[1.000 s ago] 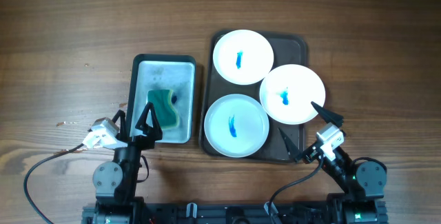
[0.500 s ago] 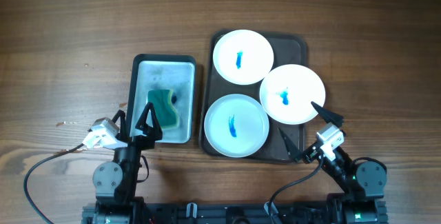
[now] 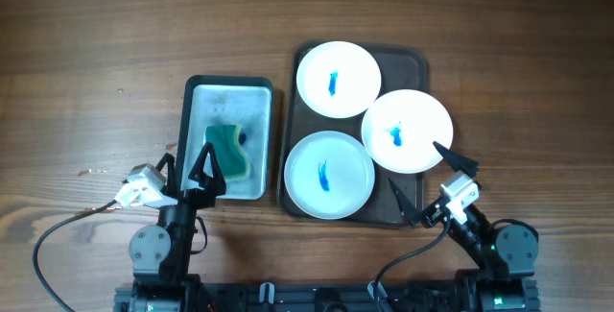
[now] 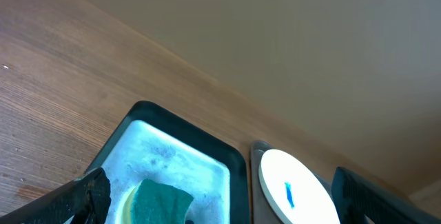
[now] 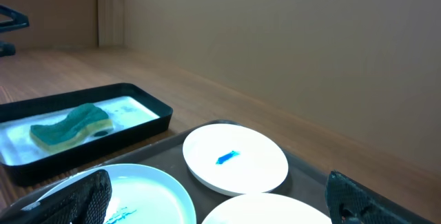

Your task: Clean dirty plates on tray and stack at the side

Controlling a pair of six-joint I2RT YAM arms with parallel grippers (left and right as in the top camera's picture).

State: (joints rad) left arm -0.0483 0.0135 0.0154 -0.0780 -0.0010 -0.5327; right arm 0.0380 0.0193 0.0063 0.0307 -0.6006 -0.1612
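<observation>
Black fingers (image 4: 83, 198) show at the lower corners of each wrist view; the overhead view alone shows both grippers whole. The left wrist view takes in one plate, the right wrist view parts of all three. The right wrist view also shows the sponge's yellow lower layer and the pale tray's black outer wall, neither plain from overhead.

Left gripper (image 3: 184, 161): spread wide, holding nothing, raised above the near edge of the desk (image 3: 96, 62), tips over the near end of the pale tray (image 3: 227, 83). Right gripper (image 3: 414, 165): also wide apart and empty, angled toward the left. One tip is over the right-hand plate's rim, contact not discernible; the other is over the brown tray (image 3: 411, 203). Both arms sit folded close to their bases.

Count:
- Plates, three (image 3: 338, 79) (image 3: 408, 131) (image 3: 328, 174), all on the brown tray, each with a blue smear at centre. The right-hand one reaches past the right rim.
- Sponge (image 3: 227, 152), one, green, in the pale tray.
- Trays, two, side by side.
</observation>
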